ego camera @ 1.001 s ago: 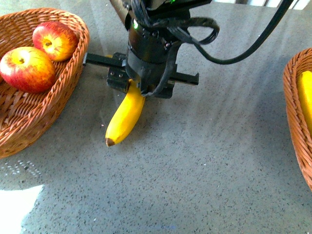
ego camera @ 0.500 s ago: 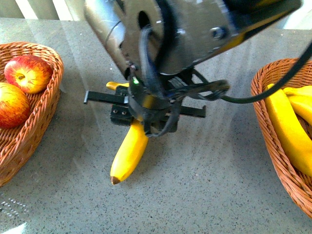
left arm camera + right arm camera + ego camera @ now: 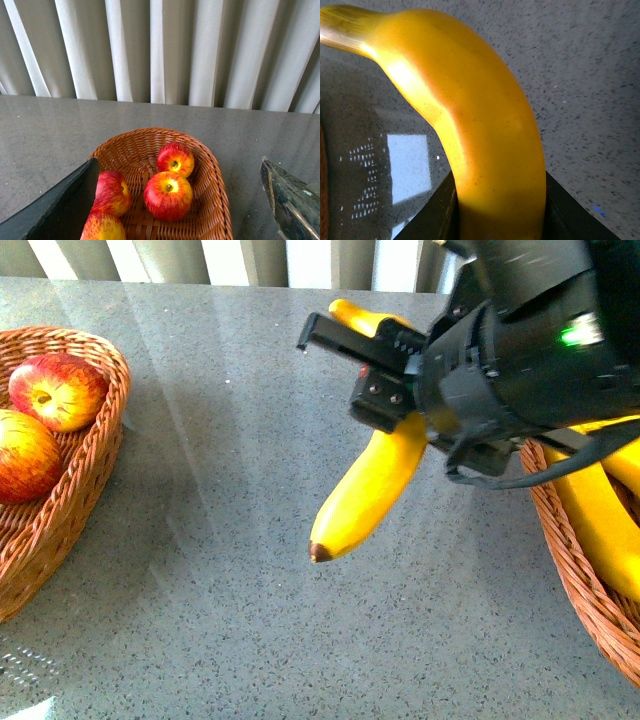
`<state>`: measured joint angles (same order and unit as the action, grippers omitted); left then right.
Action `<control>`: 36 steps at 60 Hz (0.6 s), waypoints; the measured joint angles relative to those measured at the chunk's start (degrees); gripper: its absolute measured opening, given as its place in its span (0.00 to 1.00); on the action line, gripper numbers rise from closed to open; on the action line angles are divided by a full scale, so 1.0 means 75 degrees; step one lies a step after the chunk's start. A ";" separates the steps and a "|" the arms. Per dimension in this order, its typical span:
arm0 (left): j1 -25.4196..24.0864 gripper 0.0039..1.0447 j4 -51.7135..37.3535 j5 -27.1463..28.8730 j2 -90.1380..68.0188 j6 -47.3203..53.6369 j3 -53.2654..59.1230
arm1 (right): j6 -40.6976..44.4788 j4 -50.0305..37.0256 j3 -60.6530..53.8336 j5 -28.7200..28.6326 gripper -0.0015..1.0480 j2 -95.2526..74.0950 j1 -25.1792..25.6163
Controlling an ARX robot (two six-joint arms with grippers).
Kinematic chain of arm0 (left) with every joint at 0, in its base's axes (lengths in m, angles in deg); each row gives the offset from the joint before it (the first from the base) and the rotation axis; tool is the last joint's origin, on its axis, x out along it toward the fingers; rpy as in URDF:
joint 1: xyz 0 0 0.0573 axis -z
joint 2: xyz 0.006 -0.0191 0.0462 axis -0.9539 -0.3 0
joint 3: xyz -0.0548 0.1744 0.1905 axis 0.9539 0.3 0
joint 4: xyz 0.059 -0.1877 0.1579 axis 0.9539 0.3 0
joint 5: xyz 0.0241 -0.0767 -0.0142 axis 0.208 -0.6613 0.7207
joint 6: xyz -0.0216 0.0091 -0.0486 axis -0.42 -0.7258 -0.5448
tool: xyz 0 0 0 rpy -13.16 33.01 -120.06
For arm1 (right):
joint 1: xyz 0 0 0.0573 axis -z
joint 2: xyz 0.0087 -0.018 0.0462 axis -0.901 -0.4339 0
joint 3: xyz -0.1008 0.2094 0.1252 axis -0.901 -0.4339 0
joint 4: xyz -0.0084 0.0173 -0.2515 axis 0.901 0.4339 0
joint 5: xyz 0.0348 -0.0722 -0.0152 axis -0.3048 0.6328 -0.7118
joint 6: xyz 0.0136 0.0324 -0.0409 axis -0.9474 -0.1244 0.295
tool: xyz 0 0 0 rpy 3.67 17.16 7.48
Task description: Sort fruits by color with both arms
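Observation:
My right gripper (image 3: 392, 412) is shut on a yellow banana (image 3: 368, 492) and holds it above the grey table, dark tip hanging down toward the front. The right wrist view shows the same banana (image 3: 485, 125) filling the frame, clamped between the black jaws of the right gripper (image 3: 500, 210). Several red apples (image 3: 58, 390) (image 3: 22, 455) lie in the left wicker basket (image 3: 112, 430). In the left wrist view my left gripper (image 3: 178, 167) hangs open above that basket (image 3: 220, 200), which holds several apples (image 3: 168, 195). The left arm is outside the front view.
A second wicker basket (image 3: 548, 515) at the right edge holds more bananas (image 3: 598, 530), close beside the right arm. Grey speckled tabletop (image 3: 220, 570) lies between the baskets. Pale curtains (image 3: 160, 50) hang behind the table's far edge.
The right gripper has lifted the banana off the table and carried it to the right, part of the way toward the right basket. The apples have stayed put.

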<state>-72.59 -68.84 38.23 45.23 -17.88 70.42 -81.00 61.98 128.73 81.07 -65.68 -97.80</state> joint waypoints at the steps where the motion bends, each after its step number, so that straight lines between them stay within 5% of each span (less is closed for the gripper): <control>1: 0.0000 0.91 -0.0003 -0.0003 0.0000 0.0000 -0.0003 | 0.0038 -0.0003 -0.0105 0.0009 0.28 0.0172 0.0052; 20: 0.0000 0.91 0.0000 0.0000 0.0000 0.0000 0.0000 | 0.1198 0.0501 -0.0863 0.0131 0.28 0.2463 0.1536; 36: 0.0000 0.91 -0.0003 0.0000 0.0000 0.0000 -0.0003 | 0.1274 0.1244 -0.1241 -0.2567 0.28 0.3427 0.3911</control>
<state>-72.59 -68.86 38.23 45.23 -17.88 70.39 -71.45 71.31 119.42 61.81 -39.97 -68.47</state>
